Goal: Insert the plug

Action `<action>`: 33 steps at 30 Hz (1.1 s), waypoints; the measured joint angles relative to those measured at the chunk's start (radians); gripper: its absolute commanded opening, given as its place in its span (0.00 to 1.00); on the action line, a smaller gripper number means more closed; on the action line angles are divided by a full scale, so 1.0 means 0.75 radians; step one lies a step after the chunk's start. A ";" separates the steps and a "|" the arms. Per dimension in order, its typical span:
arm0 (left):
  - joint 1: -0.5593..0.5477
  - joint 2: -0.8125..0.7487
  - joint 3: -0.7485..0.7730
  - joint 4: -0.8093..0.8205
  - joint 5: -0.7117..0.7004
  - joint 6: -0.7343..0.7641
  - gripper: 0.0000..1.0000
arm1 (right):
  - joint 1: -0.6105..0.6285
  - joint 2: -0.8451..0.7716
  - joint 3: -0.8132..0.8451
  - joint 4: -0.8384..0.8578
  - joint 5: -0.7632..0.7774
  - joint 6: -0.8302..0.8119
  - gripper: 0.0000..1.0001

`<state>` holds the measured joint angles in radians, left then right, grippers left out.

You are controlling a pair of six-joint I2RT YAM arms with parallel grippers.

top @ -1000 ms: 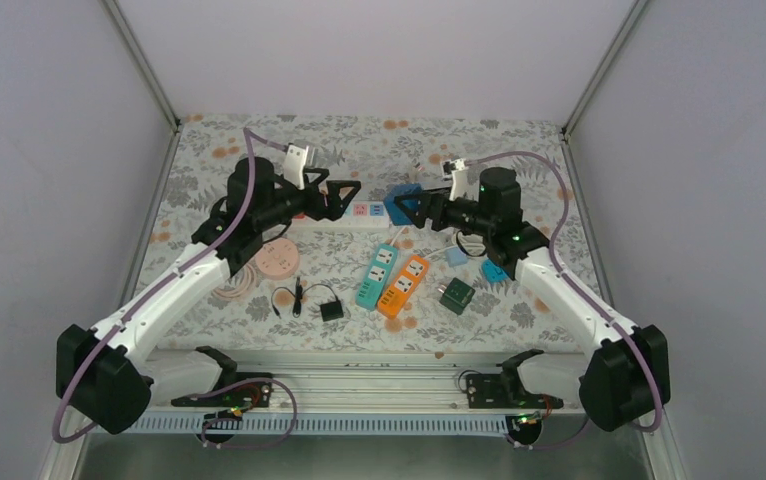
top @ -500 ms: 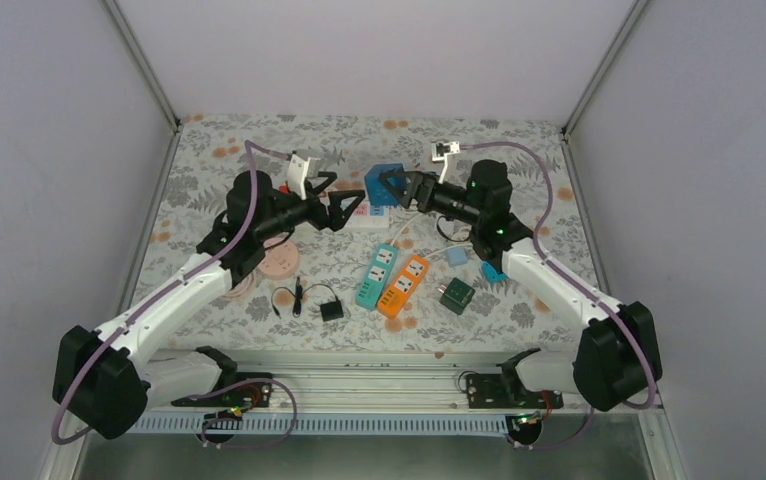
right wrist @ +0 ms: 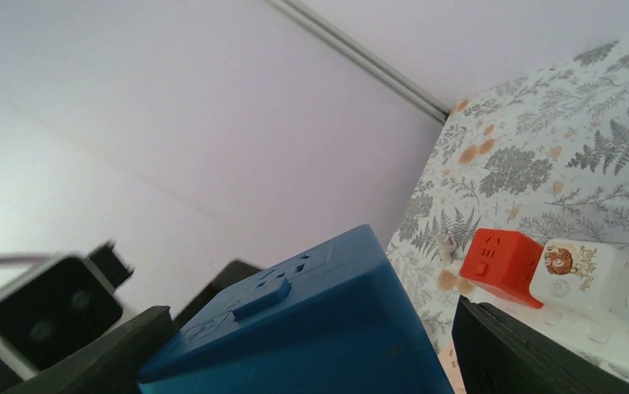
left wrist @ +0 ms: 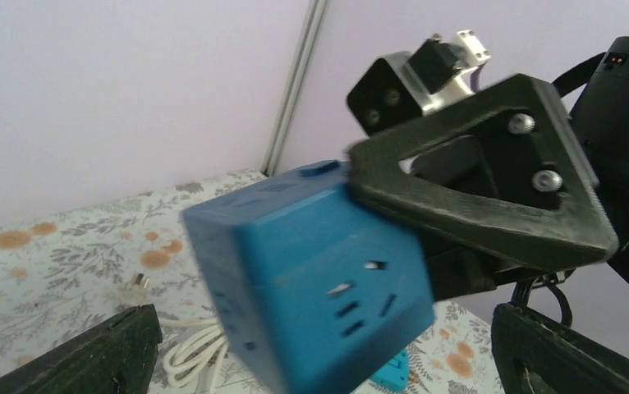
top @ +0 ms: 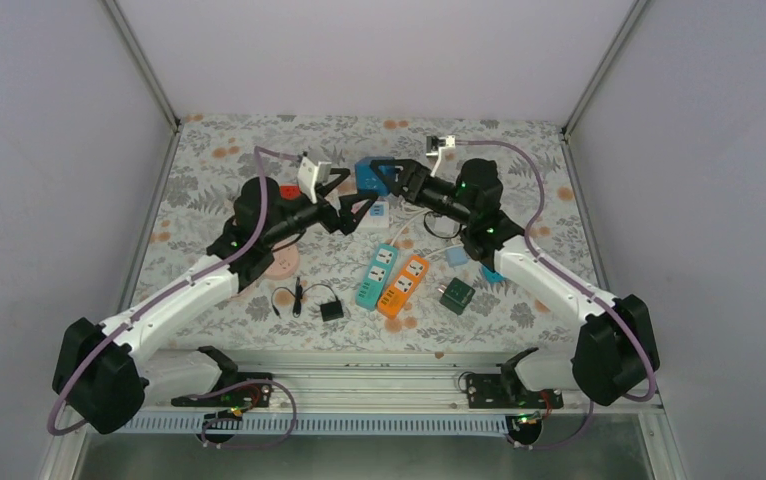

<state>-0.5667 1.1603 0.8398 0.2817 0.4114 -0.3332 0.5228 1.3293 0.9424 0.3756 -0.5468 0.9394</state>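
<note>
Right gripper (top: 383, 176): is clamping the blue socket cube (left wrist: 311, 287) across its sides and holding it in the air over the far middle of the table (top: 529, 150).
Left gripper (top: 359, 189): is hanging with its fingers spread wide and nothing between them, facing the cube's socket face from just beside it.
White plug (left wrist: 137, 281): is lying on the floral cloth at the end of its coiled cable (left wrist: 190, 346), below the cube.
Room: bare cloth is running to the far wall (top: 379, 60); the teal power strip (top: 377, 275) and orange power strip (top: 405, 287) are crowding the near middle.
</note>
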 measured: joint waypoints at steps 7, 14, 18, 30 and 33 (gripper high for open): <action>-0.131 0.064 -0.094 0.226 -0.216 -0.045 0.98 | 0.095 -0.001 0.008 -0.049 0.243 0.180 0.62; -0.208 0.203 -0.113 0.361 -0.409 -0.073 0.88 | 0.132 -0.001 0.040 -0.099 0.332 0.232 0.62; -0.218 0.218 -0.113 0.390 -0.473 -0.061 0.87 | 0.150 -0.009 0.052 -0.143 0.371 0.238 0.62; -0.250 0.218 -0.133 0.507 -0.575 0.037 0.87 | 0.151 -0.029 0.087 -0.211 0.388 0.247 0.65; -0.257 0.217 -0.133 0.511 -0.570 0.061 0.84 | 0.151 -0.028 0.089 -0.220 0.382 0.234 0.66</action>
<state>-0.7597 1.3228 0.7403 0.6651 -0.0158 -0.2874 0.6357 1.3083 1.0088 0.2104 -0.2600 1.1152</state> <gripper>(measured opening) 0.856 0.830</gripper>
